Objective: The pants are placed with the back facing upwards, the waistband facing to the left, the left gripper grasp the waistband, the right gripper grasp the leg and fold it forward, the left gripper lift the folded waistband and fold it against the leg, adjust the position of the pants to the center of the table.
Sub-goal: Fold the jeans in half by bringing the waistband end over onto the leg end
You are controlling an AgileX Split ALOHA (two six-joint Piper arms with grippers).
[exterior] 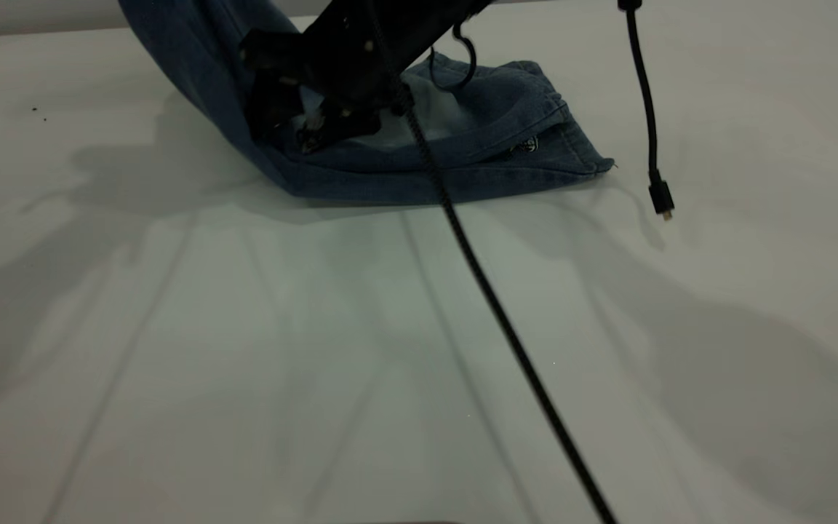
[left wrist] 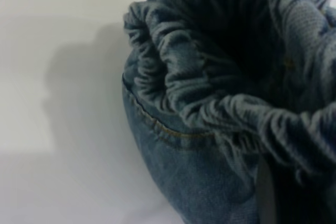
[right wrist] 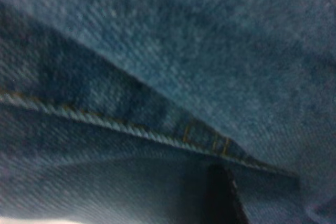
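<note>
The blue denim pants [exterior: 463, 160] lie folded at the far middle of the white table [exterior: 244, 327]. Their left part rises steeply and leaves the exterior view at the top. In the left wrist view the gathered waistband [left wrist: 210, 103] hangs bunched above the table, with my left gripper [left wrist: 268, 190] shut on it and mostly buried in cloth. That gripper is out of the exterior view. My right gripper [exterior: 328, 127] reaches in from the upper right and rests low on the leg [exterior: 433, 109] by its pale patch. Denim [right wrist: 184, 51] and a seam fill the right wrist view.
A black braided cable [exterior: 492, 298] runs from the right arm across the table to the near edge. A thin black cable with a plug [exterior: 660, 198] dangles to the right of the pants. Bare tabletop stretches in front of the pants.
</note>
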